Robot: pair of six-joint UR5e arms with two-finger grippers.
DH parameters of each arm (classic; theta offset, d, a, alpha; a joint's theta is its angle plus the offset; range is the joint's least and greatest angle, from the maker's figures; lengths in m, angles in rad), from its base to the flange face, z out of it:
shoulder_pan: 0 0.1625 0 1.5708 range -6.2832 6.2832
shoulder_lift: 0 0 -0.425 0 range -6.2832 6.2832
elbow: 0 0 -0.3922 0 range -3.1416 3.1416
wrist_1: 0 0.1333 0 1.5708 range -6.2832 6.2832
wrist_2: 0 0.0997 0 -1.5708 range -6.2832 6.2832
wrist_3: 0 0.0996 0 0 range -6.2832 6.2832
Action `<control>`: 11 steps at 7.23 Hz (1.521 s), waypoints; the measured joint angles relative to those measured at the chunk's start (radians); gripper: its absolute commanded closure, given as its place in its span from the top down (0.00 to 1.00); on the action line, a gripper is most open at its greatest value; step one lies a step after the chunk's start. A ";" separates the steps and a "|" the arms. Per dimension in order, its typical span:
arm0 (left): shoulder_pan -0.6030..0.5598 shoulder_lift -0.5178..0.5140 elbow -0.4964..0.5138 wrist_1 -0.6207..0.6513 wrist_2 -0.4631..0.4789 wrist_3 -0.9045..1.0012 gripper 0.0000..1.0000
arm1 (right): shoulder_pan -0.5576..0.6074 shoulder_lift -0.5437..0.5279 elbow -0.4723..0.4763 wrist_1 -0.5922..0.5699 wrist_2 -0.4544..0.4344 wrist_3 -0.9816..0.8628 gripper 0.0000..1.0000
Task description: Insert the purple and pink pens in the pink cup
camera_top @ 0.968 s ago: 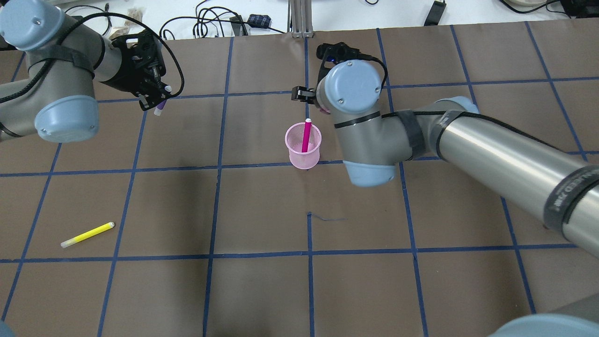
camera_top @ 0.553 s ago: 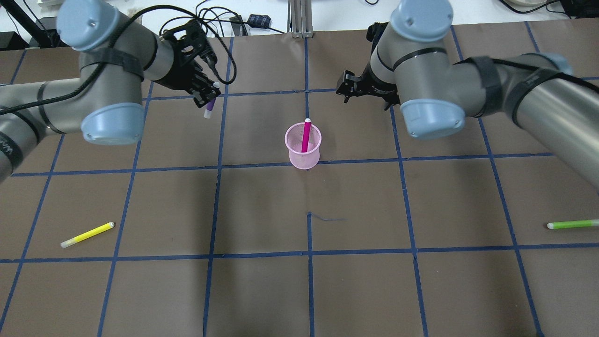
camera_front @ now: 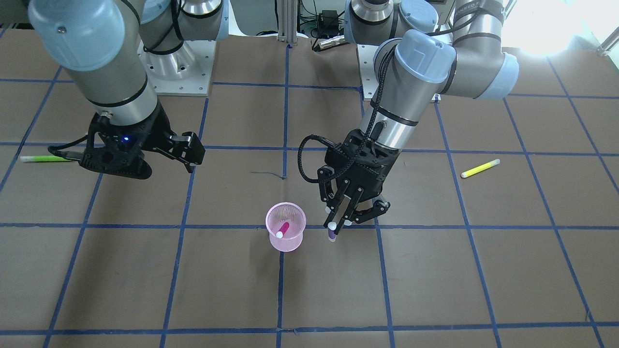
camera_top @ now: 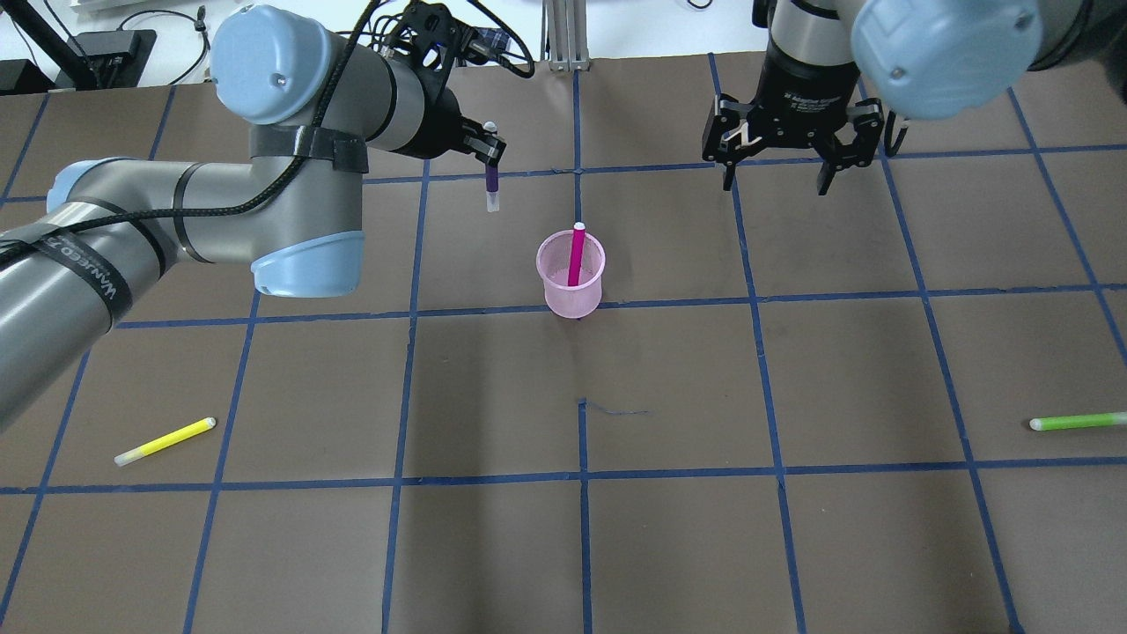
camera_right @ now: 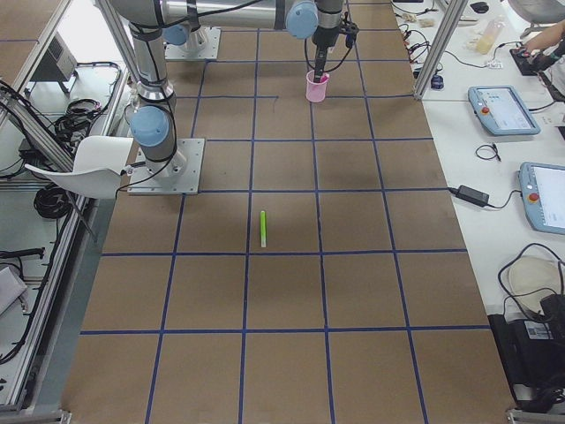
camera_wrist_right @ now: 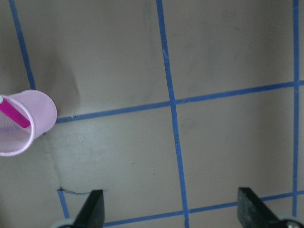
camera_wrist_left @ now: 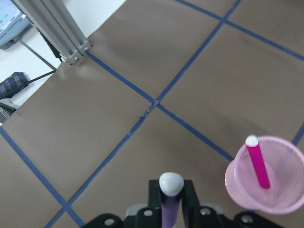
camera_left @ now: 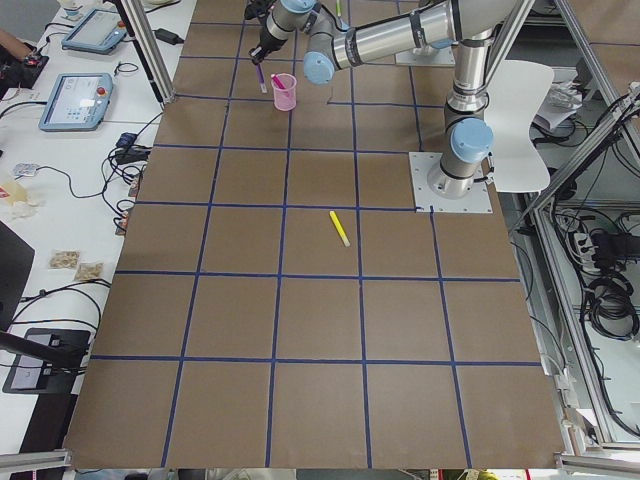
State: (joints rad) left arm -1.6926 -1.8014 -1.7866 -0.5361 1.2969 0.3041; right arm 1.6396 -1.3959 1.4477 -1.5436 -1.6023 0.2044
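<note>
In the upper middle of the overhead frame, found the left tool [camera_top: 489,157] clamped on the purple pen [camera_top: 491,180]. Gripped it near the top end, white cap poking above the grip, barrel hanging roughly vertical. Placed the pen up and left of the pink cup [camera_top: 563,295] in that frame, near but not over the mouth; in the front-facing view, just right of the cup. Looked clear of the desk [camera_top: 493,546], height hard to tell. Found the pink pen [camera_top: 576,255] already inside the cup, leaning on the rim, white end up. Saw the right tool [camera_top: 777,180] at upper right, jaws wide apart, holding nothing.

Judged the purple pen light, stiff, smooth plastic: easy to carry, but likely to pivot or slip in a two-finger pinch if bumped. Rated the hold high on the barrel as sensible, leaving the long lower part free to enter the mouth. Judged the mesh cup light and tippy; expected a slide or tip-over if the pen tip struck the rim or the leaning pink pen. Reckoned best to aim for the open side of the mouth. Noted a yellow pen [camera_top: 165,440] at lower left and a green pen [camera_top: 1076,422] at the right edge, both flat on the desk.
</note>
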 measured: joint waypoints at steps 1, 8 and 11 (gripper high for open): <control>-0.003 0.000 -0.022 0.070 0.000 -0.217 0.00 | -0.002 -0.035 0.000 0.045 -0.003 -0.016 1.00; -0.166 -0.019 -0.138 0.115 0.236 -1.145 0.00 | -0.025 -0.073 0.044 -0.011 -0.003 -0.207 1.00; -0.175 -0.032 -0.137 0.101 0.271 -1.156 0.99 | -0.030 -0.073 0.045 -0.013 -0.002 -0.212 1.00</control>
State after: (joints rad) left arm -1.8676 -1.8337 -1.9232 -0.4354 1.5681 -0.8514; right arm 1.6091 -1.4691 1.4931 -1.5566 -1.6044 -0.0071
